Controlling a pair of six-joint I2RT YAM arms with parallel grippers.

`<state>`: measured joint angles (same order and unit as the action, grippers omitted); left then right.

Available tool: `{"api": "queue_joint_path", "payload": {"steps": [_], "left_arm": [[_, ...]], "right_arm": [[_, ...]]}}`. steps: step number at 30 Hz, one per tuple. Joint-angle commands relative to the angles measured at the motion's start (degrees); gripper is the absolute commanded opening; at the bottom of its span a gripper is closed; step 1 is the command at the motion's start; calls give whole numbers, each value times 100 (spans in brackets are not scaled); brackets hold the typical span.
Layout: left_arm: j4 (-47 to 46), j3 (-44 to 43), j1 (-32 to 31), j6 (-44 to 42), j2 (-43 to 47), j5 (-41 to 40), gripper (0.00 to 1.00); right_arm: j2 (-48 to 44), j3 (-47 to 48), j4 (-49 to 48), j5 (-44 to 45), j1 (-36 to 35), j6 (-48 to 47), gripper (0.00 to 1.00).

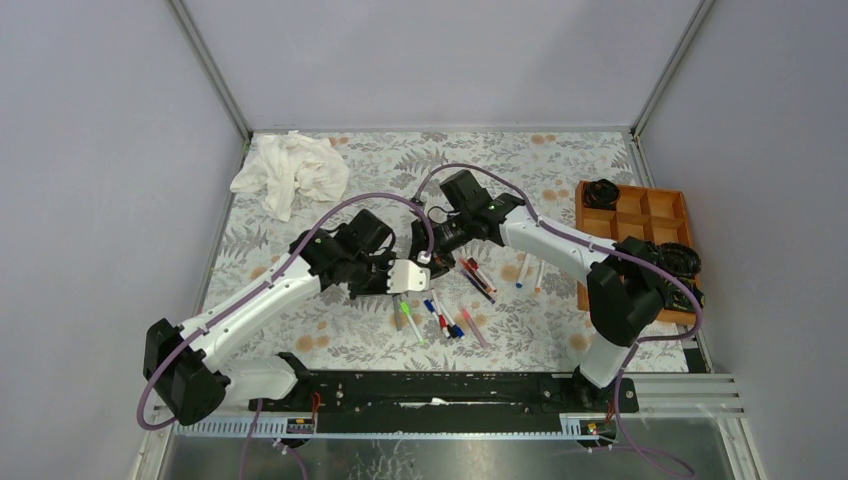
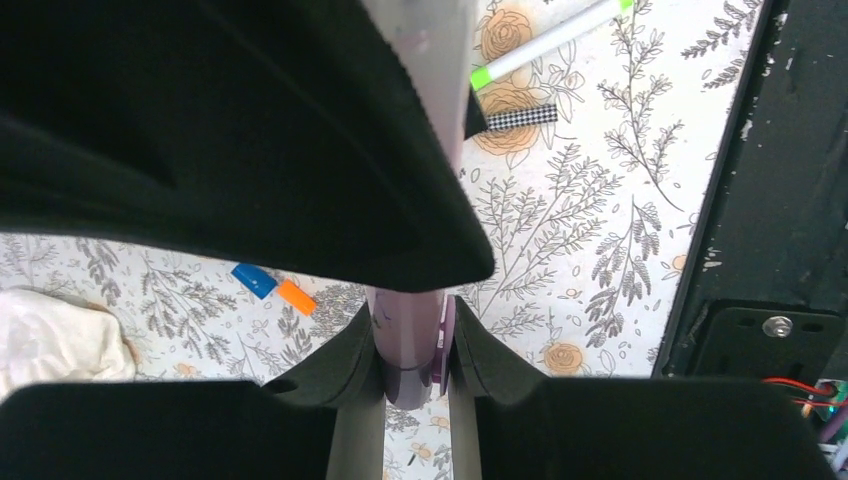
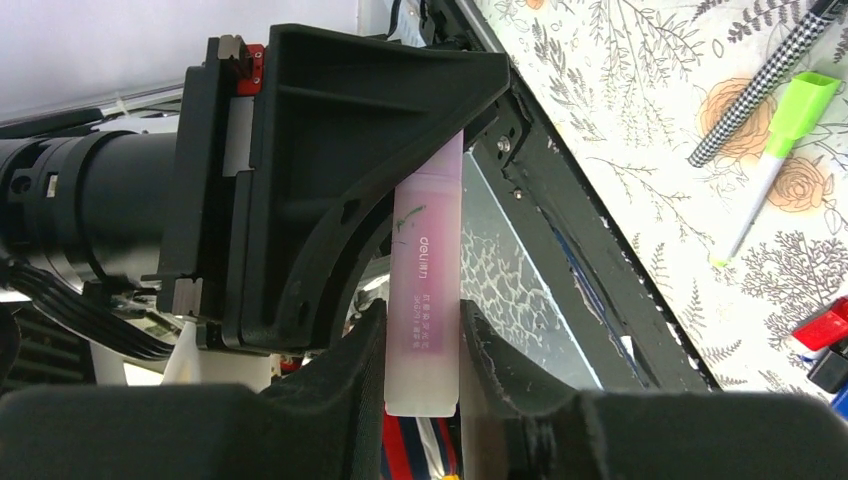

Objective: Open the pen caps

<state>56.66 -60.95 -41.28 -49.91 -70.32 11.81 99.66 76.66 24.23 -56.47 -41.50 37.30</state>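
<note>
Clamping one pink pen [image 3: 426, 250] between them, the left gripper [image 2: 412, 325] and right gripper [image 3: 423, 312] each pinch an end, held up just behind the loose pens [image 1: 447, 318].

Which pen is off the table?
The pale pink pen: the only one lifted, gripped between the left jaws and the right jaws. The other pens lie on the floral tablecloth.
</note>
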Motion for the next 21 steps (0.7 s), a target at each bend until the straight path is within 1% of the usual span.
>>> {"api": "queue_joint_path", "payload": {"steps": [1,3,4,5,6,9,13,14,16,17,19,21], "left_arm": [[-455,-159,-31,157,42,322,9],[-460,-221,-23,232,85,482,14],[-460,-254,-24,276,105,571,22],[-462,-292,-29,332,132,654,33],[-470,-315,-24,384,144,732,39],[-461,-382,-14,535,178,972,47],[-470,-459,130,734,232,1473,64],[-464,-476,197,759,250,1630,71],[-423,-524,366,785,282,2014,87],[-388,-558,464,776,278,2190,91],[-262,-638,700,708,239,2568,94],[-138,-719,924,631,194,2886,95]], "right_arm": [[-256,-306,-783,-578,-114,370,0],[-361,-499,-1081,-637,-72,547,0],[-417,-605,-1241,-656,-44,640,0],[-465,-741,-1385,-686,-5,744,0],[-514,-849,-1533,-720,40,826,0],[-667,-1129,-1969,-837,171,1087,0],[-885,-1401,-2357,-960,279,1255,0],[-956,-1478,-2545,-985,294,1301,0],[-1055,-1613,-2714,-1018,320,1326,0],[-1094,-1688,-2791,-1028,338,1336,0],[-1161,-1850,-2965,-1055,372,1397,0],[-1205,-2028,-3205,-1090,404,1506,0]]}}
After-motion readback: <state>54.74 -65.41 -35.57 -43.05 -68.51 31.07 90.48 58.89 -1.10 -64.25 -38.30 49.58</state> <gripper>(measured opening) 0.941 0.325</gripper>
